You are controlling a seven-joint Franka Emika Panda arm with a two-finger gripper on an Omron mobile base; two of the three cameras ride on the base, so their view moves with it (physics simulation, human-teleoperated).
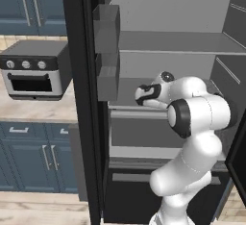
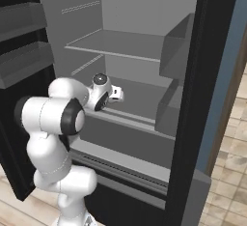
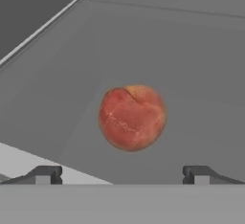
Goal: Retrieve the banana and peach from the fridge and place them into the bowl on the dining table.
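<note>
Peach (image 3: 132, 117) sits centre frame in the hand view, on a grey shelf of the fridge (image 1: 86, 99). Gripper (image 3: 122, 175) spread wide, empty, tips low in frame either side of it. Best to advance straight, keep the fruit centred, close gently. Arm is folded, hand reaching into the middle shelf; gap probably small.

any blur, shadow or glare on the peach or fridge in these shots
Hand view: the peach is soft-edged, evenly lit, no glare, faint shadow on the shelf. Base views: the fridge interior is flat matte grey, no highlights, slightly soft.
</note>
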